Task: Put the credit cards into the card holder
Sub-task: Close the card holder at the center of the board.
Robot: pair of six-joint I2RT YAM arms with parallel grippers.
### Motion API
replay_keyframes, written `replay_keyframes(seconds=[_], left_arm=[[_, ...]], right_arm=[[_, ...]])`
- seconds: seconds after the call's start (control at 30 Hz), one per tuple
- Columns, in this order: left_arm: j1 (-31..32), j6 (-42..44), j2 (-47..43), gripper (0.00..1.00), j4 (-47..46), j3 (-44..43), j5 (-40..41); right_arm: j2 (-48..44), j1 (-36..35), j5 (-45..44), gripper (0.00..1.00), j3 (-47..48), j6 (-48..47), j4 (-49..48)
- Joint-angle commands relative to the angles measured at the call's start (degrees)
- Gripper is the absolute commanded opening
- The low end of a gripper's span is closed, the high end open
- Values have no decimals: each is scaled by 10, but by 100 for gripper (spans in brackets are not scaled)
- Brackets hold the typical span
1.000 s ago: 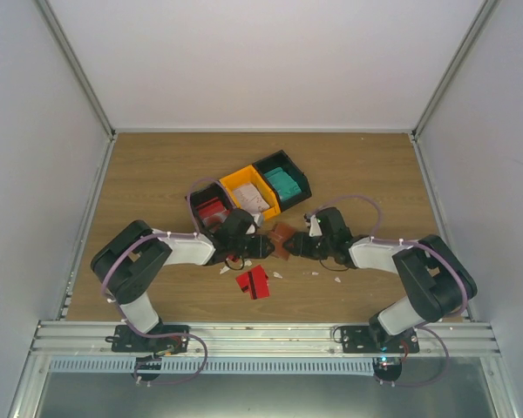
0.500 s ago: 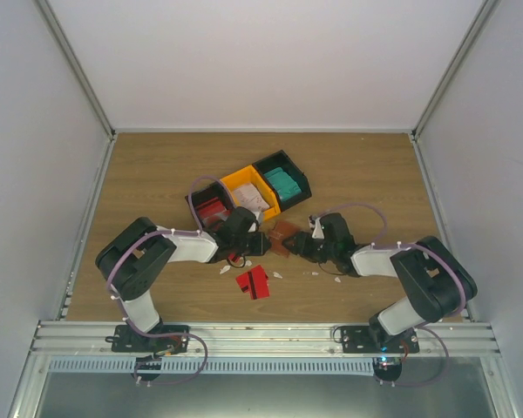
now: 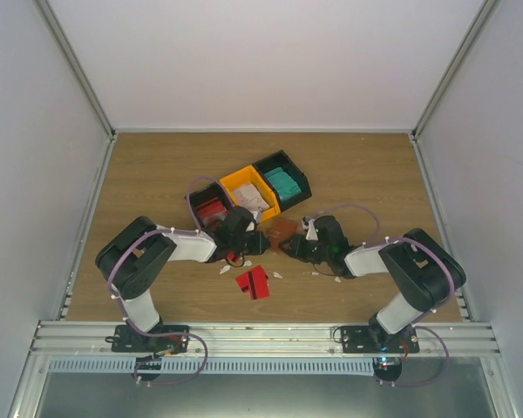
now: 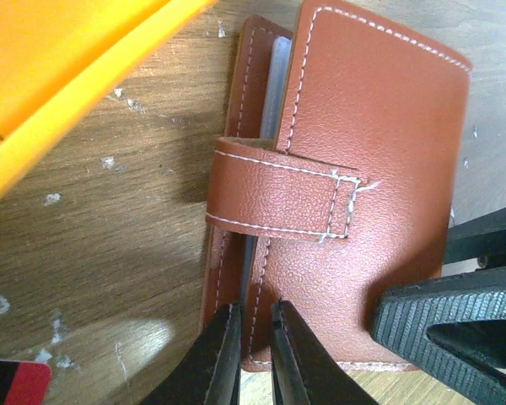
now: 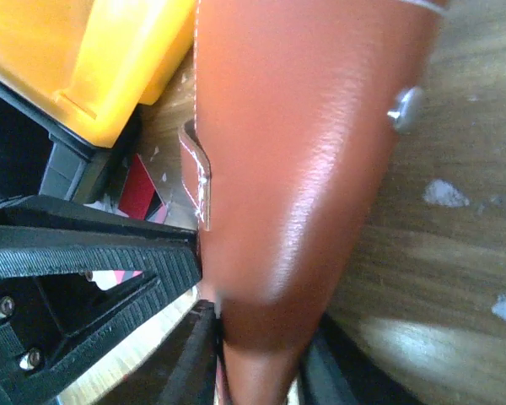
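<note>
Credit cards (image 3: 283,183) are all outside the holder, so nothing is loaded yet: red, pale and teal stacks sit in the joined bins (image 3: 229,185), and a few red cards lie loose on the table (image 3: 157,174). Your card holder (image 3: 281,232) lies folded just beside the bins. The left gripper (image 4: 255,354) pinches one edge of it and the right gripper (image 5: 261,371) is clamped on another.
</note>
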State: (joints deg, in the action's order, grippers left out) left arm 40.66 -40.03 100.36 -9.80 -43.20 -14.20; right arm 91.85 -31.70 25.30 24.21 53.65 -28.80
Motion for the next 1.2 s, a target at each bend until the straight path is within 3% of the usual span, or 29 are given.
replay_keyframes(seconds=[0.0,0.07,0.17,0.3,0.47,0.7,0.93,1.1,1.17], left_arm=[[-6,8,22,15,43,33,19],[-8,15,3,18,28,36,1],[-8,20,-43,31,13,44,-11],[-8,19,-127,41,43,40,38],[-8,30,-235,45,84,39,99],[-9,54,-370,51,151,24,163],[-12,64,-439,55,191,25,167],[-23,71,-457,57,212,26,165],[-28,73,-461,58,218,28,163]], right_arm=[[-1,-13,-19,21,29,-25,-22],[-14,-13,-46,10,48,-46,37],[-48,-13,-97,0,94,-84,167],[-106,-14,-187,0,156,-123,388],[-164,-29,-338,1,232,-116,639],[-134,-72,-500,0,326,-28,908],[-19,-136,-555,1,359,53,1040],[80,-193,-520,1,402,47,999],[108,-209,-495,10,428,26,961]])
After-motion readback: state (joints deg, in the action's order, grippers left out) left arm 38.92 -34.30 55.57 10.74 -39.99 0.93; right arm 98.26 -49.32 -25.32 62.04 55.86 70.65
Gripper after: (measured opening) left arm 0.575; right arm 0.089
